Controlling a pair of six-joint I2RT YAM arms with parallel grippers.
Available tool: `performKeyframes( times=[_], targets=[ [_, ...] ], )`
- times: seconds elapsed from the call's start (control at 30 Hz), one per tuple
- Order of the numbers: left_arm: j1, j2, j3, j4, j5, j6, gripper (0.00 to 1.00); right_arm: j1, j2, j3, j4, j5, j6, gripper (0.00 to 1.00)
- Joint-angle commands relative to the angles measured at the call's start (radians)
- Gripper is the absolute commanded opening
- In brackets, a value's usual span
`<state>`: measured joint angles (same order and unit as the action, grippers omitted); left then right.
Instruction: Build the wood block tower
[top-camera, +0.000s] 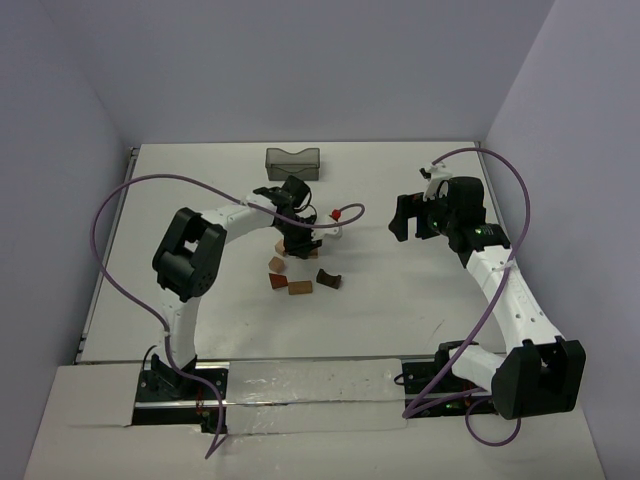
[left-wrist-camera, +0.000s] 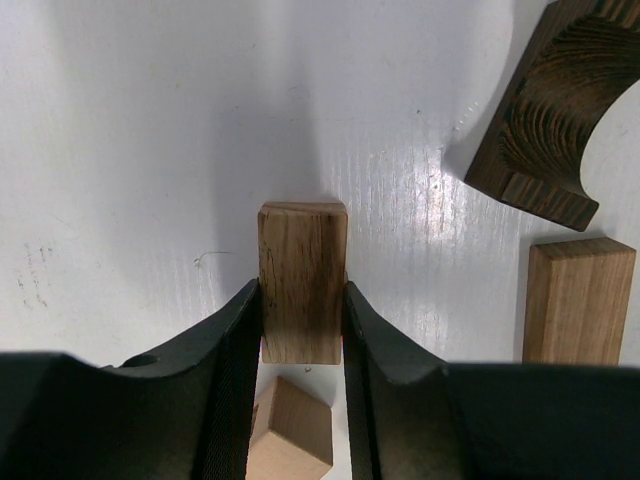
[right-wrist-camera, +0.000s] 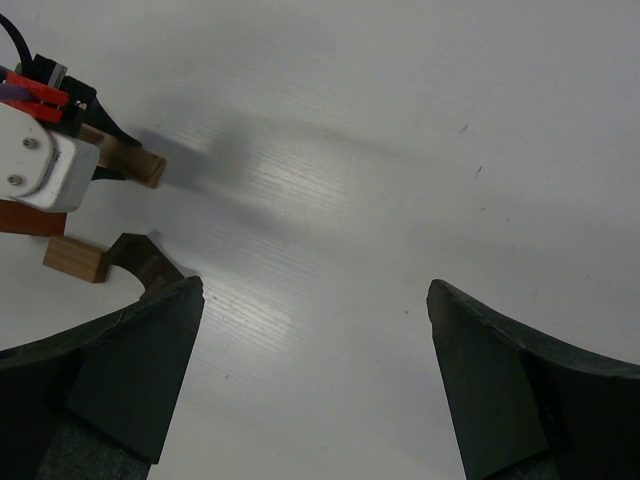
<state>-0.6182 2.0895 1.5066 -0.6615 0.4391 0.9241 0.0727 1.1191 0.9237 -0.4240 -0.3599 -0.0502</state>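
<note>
With your right gripper (right-wrist-camera: 315, 330) spread empty, your left gripper (left-wrist-camera: 303, 300) pinches the tan bar (left-wrist-camera: 302, 240) at centre frame across its long faces, which is probably light, stiff and slick.

Bin (top-camera: 292, 160) behind the blocks (top-camera: 300, 287), arch (top-camera: 329, 277) at their right — table (top-camera: 400, 320) beneath.

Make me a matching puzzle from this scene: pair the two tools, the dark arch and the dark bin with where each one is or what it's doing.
Things:
1. left tool
2. right tool
3. dark arch
4. dark bin

States:
A. near the far edge of the table
B. wide open, nothing between its fingers
C. lying loose on the table, not held
D. closed on a tan block

Pairs: 1-D, 2-B, 3-C, 4-A
</note>
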Motion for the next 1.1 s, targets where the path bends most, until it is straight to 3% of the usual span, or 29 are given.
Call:
performKeyframes(
  times=[0.0,0.13,0.3,0.37,0.5,0.67,0.83,1.07],
  targets=[
    [0.003,0.018,0.012,-0.062,0.023,0.057,0.41,-0.007,-0.004,0.007,0.02,0.001,-0.008,1.0],
    [0.002,0.013,0.012,-0.061,0.018,0.055,0.56,-0.007,-0.002,0.012,0.016,-0.001,-0.007,1.0],
    [0.002,-0.031,0.05,-0.053,0.001,0.018,0.86,-0.005,-0.009,0.015,0.007,0.0,-0.008,1.0],
    [0.003,-0.054,0.089,-0.066,0.004,-0.018,0.88,-0.007,-0.011,0.017,0.005,-0.003,-0.006,1.0],
    [0.006,-0.155,0.157,-0.065,0.006,-0.119,0.85,-0.007,-0.016,0.02,0.004,-0.001,-0.005,1.0],
    [0.022,-0.286,0.052,0.082,-0.111,-0.376,0.79,-0.007,-0.025,0.011,0.008,0.003,-0.004,1.0],
    [0.039,-0.3,-0.056,0.136,-0.283,-0.554,0.76,-0.006,-0.026,0.007,0.014,0.014,-0.002,1.0],
    [0.043,-0.264,-0.099,0.13,-0.367,-0.674,0.73,-0.007,-0.02,0.003,0.016,0.037,-0.002,1.0]
  ],
)
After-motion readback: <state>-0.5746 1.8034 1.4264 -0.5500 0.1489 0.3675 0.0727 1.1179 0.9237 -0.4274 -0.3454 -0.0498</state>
